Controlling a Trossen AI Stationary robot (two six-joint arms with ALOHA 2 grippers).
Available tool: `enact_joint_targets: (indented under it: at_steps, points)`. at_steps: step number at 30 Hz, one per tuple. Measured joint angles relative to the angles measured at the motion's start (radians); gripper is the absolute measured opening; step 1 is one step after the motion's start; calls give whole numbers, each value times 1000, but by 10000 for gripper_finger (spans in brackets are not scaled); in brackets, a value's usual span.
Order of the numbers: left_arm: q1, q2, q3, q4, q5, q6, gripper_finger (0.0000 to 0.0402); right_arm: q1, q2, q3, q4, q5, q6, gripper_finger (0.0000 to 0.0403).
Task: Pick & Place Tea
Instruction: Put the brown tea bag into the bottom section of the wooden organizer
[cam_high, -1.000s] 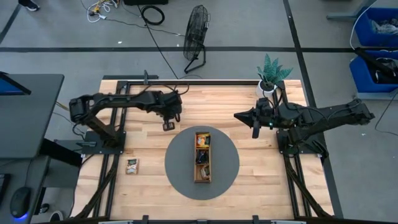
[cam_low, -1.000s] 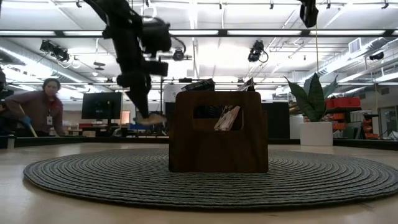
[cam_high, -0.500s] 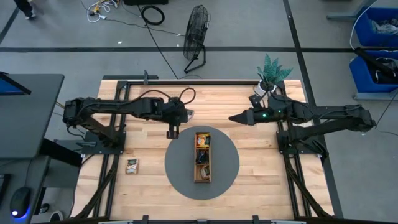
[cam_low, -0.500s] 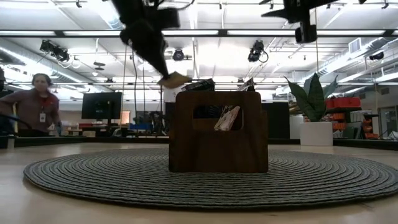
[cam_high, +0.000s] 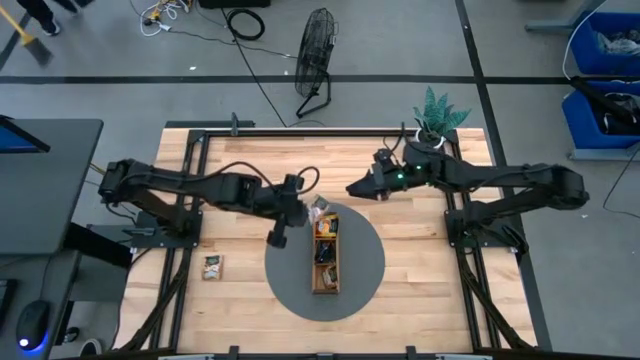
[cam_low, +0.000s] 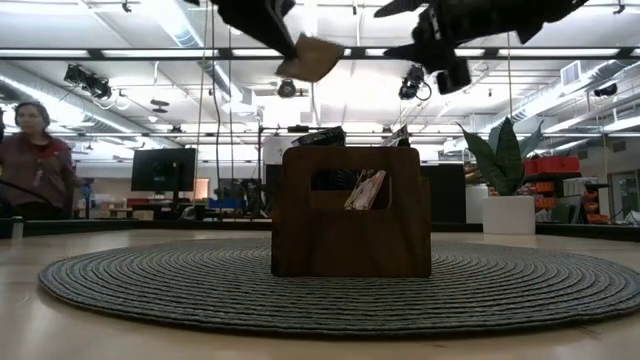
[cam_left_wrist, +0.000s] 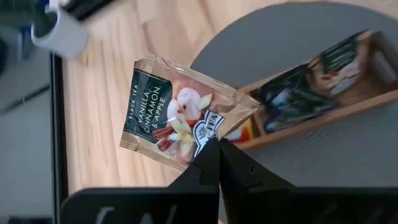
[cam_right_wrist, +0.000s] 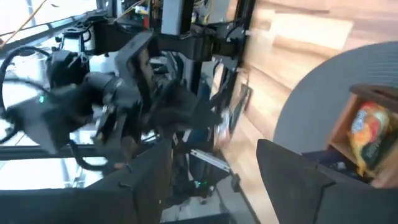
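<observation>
While in tray (cam_high: 325, 285): tea sachets (cam_high: 326, 250)

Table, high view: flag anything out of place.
One sachet lies alone on the bare wood at the table's left side, away from the mat and the tray where the others sit. Nothing looks spilled or damaged.

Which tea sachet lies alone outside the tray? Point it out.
The sachet on the bare wood by the table's left edge; another is pinched in the left gripper, others sit in the tray.
</observation>
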Motion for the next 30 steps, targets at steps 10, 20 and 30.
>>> enact_joint_targets:
  at_steps: [10,20,30]
  points:
    - [-98,0,1,31,-19,41,0,25,152,0,167,-95,118,225]
    - [-121,0,1,56,-46,75,0,100,227,1,231,-88,205,220]
    - [-121,1,1,69,-46,103,0,113,294,10,327,-93,258,217]
